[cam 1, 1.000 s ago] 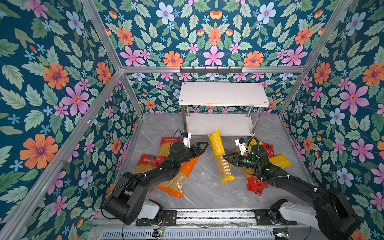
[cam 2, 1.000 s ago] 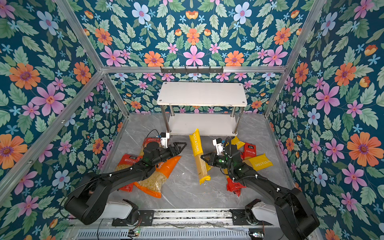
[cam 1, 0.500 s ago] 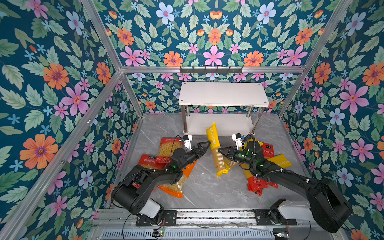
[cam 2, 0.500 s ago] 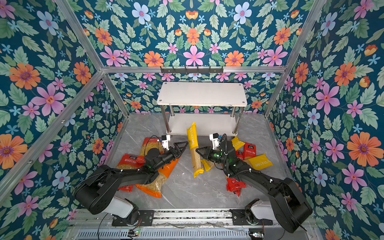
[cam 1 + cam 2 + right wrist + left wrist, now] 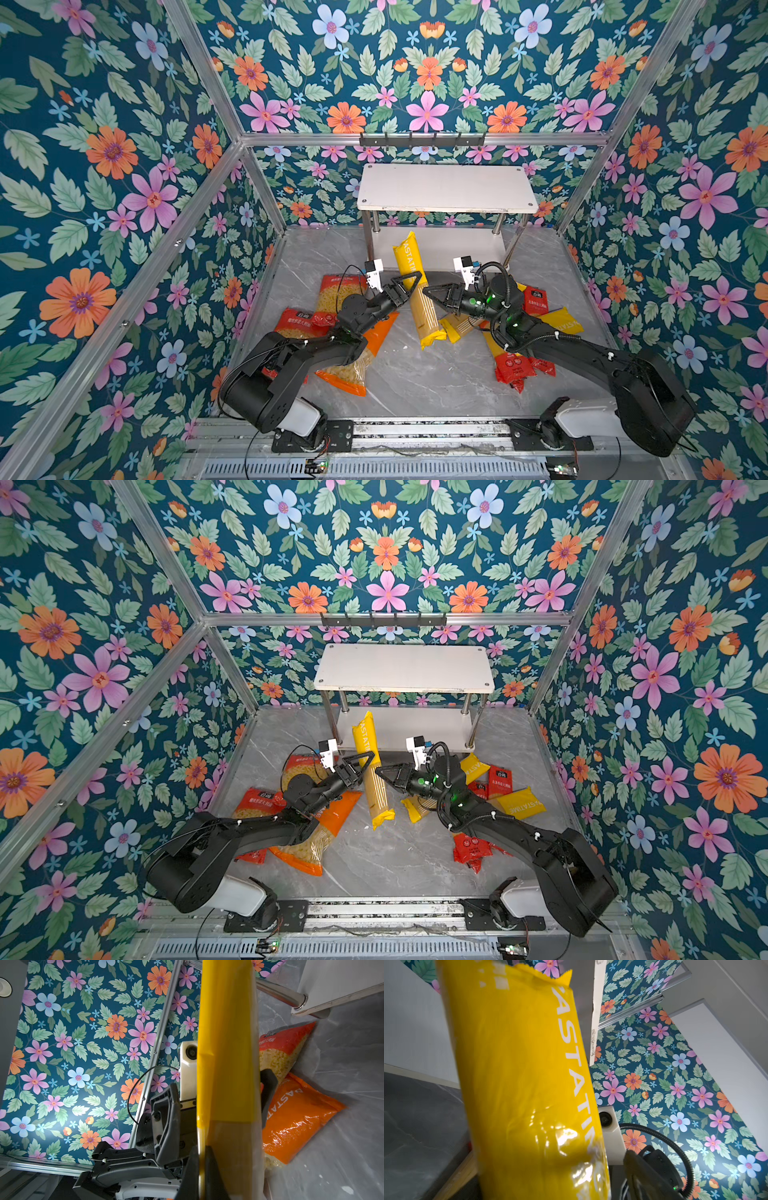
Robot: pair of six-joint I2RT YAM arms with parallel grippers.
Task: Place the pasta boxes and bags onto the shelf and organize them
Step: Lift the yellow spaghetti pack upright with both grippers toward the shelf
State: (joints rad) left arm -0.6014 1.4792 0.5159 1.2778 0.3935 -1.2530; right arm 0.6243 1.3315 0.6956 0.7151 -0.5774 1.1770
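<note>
A long yellow pasta pack (image 5: 519,1084) fills the middle of the left wrist view. It runs away from the camera to a crimped end, with white lettering along one side and glare on the near part. Behind it lie a white board of the shelf (image 5: 415,1022) and the grey marbled desk (image 5: 419,1126). Just beside the pack sits the right arm's white camera block (image 5: 609,1126), with a looping black cable (image 5: 675,1142) against the flowered wall (image 5: 664,1084).

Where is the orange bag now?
In both top views the orange bag lies on the floor left of centre, partly under the left arm, beside a red bag.
</note>
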